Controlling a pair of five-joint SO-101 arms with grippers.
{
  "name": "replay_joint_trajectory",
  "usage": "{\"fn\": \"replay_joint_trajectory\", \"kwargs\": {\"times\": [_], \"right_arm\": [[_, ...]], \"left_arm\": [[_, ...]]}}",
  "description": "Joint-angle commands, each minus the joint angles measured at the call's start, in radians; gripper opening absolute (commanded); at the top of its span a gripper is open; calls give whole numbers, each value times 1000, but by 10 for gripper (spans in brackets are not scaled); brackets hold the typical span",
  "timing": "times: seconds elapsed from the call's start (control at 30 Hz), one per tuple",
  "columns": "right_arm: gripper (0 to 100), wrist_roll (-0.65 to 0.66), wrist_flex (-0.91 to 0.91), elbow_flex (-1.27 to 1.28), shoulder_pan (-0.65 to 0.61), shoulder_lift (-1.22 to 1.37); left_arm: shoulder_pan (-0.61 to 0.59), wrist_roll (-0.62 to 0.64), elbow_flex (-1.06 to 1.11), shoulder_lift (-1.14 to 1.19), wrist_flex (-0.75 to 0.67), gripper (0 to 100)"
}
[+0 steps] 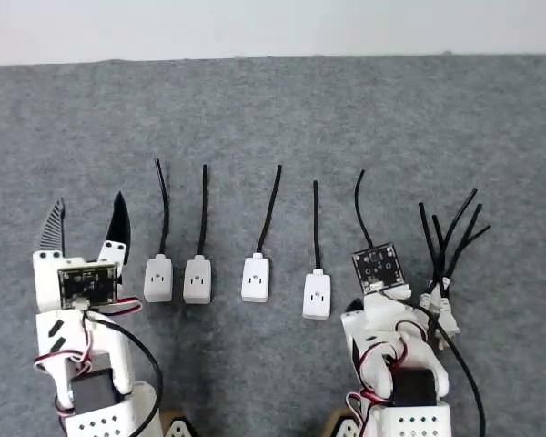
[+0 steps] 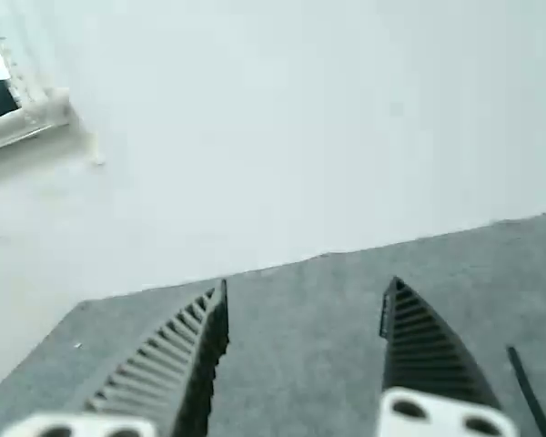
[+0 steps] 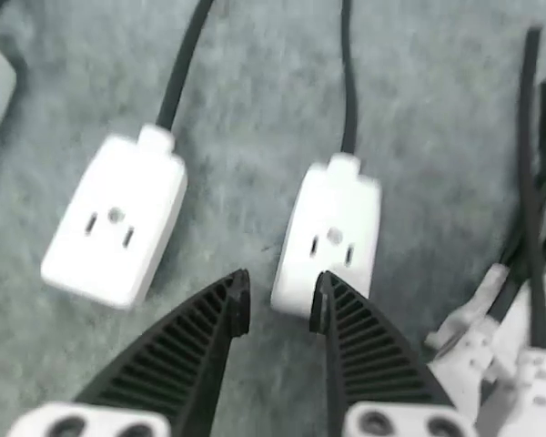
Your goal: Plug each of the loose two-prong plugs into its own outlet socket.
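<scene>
The right tool [image 3: 282,289] hangs with its jaws a little apart and empty, close at the rightmost socket [image 3: 332,232]. The loose plugs [image 3: 491,341] lie bunched just beside it on the surface [image 1: 273,118]. It should, I think, turn to the bunch, take a single plug by its body, and bring it squarely to the socket. The left tool [image 1: 89,202] stands wide apart and empty, near the leftmost socket [image 1: 157,278].

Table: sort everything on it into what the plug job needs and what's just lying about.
For the job:
row of sockets
bundle of loose plugs
left hand, open
right hand, open

Just there:
grey mat under it all
</scene>
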Motion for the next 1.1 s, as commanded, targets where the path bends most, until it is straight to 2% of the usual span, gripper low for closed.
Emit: {"fn": "replay_joint_trajectory", "kwargs": {"times": [0.0,0.17,0.27,0.43,0.6,0.7,0.9,1.07], "right_arm": [[123,-9,-59,9,-13,-12],[125,-2,-31,2,-4,-12],[126,-2,-56,-5,2,-12],[126,-2,-56,-14,76,-12],[126,-2,-56,-46,203,-12],[126,-2,-59,-44,205,-12],[126,-2,-64,-40,205,-12],[126,-2,-64,-40,205,-12]], "left_arm": [[57,-84,-65,5,126,270],[230,-147,-114,9,374,271],[284,-172,-217,11,535,272],[391,-172,-302,12,684,272],[393,-173,-305,117,689,272],[385,-172,-332,304,628,272],[387,-130,-483,830,542,272],[416,-109,-503,996,470,272]]}}
